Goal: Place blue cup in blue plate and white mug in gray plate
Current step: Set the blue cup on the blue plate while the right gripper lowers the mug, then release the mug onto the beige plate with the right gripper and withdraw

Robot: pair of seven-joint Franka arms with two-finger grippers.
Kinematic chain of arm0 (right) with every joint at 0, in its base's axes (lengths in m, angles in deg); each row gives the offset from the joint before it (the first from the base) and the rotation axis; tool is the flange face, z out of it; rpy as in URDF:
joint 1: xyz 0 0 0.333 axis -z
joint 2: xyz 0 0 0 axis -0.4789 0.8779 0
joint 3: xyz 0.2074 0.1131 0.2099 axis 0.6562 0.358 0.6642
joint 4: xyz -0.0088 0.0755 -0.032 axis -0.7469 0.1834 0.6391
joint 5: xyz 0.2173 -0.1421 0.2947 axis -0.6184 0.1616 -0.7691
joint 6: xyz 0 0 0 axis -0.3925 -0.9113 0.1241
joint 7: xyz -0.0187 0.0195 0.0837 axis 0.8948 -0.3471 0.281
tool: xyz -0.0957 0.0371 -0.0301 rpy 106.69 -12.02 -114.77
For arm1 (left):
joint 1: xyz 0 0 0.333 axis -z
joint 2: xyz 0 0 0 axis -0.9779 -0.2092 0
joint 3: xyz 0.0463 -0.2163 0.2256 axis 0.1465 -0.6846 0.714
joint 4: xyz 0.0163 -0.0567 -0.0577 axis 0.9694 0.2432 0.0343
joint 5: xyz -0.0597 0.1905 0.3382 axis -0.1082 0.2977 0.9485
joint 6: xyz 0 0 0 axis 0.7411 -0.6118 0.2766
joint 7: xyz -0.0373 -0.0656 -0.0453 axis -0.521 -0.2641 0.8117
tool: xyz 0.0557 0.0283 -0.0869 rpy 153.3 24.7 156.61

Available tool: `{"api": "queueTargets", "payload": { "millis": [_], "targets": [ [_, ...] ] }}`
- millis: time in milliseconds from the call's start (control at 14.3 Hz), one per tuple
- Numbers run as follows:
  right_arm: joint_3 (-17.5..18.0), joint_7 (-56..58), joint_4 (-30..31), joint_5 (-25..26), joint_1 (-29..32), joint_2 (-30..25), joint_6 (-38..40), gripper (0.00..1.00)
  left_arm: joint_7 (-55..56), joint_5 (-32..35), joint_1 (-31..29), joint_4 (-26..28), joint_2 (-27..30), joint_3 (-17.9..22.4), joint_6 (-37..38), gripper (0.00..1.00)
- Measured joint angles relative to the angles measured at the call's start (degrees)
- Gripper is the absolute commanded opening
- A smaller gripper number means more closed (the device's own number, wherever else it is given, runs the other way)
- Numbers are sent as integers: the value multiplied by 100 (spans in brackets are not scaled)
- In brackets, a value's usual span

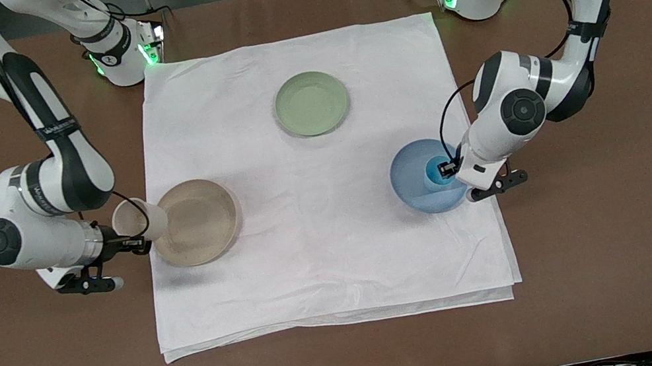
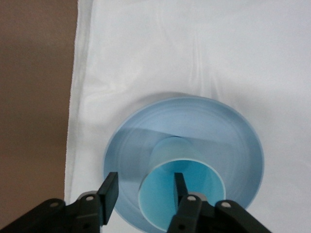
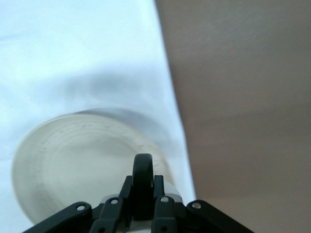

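The blue cup (image 1: 439, 171) stands upright in the blue plate (image 1: 409, 178). My left gripper (image 1: 448, 170) is open at the cup's rim, with one finger inside the cup and one outside, both clear of the wall. The left wrist view shows the cup (image 2: 182, 191), the plate (image 2: 228, 141) and the gripper (image 2: 145, 188). My right gripper (image 1: 134, 242) is shut on the dark handle of the white mug (image 1: 138, 219) and holds it tilted over the rim of the gray plate (image 1: 202, 221). The right wrist view shows the handle (image 3: 143, 177) between the fingers and the plate (image 3: 73, 165).
A pale green plate (image 1: 311, 103) lies on the white cloth (image 1: 327, 263), farther from the front camera than the other two plates. The cloth covers the middle of the brown table (image 1: 611, 240). Both plates in use sit near the cloth's side edges.
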Motion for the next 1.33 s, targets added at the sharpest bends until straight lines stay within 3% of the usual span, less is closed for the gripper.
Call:
{"api": "queueTargets", "payload": {
  "millis": [420, 630, 700, 770, 840, 910, 1190, 1330],
  "targets": [
    [3, -1003, 218, 1, -783, 5, -524, 1, -133, 2, -653, -1586, 668, 64, 2085, 100],
    [-40, -1005, 449, 124, -800, 29, -724, 9, -567, 4, -1070, -2345, 788, 71, 2789, 100],
    [-63, -1005, 481, 223, -798, 49, -744, 18, -801, 4, -1233, -2582, 819, 72, 3054, 100],
    [-79, -1005, 502, 299, -795, 68, -763, 39, -1048, 5, -1406, -2775, 871, 74, 3330, 100],
    [-88, -1005, 515, 331, -795, 80, -778, 73, -1293, 5, -1583, -2913, 961, 75, 3578, 100],
    [-92, -1005, 522, 338, -794, 87, -801, 99, -1510, 5, -1741, -2997, 1092, 75, 3793, 100],
    [-102, -1003, 508, 346, -793, 89, -842, 100, -2232, 5, -1879, -3033, 1755, 111, 4456, 100],
    [-142, -978, 334, 375, -780, 57, -575, 100, -2466, 5, -1429, -2914, 2028, 558, 4610, 100]
  ]
}}
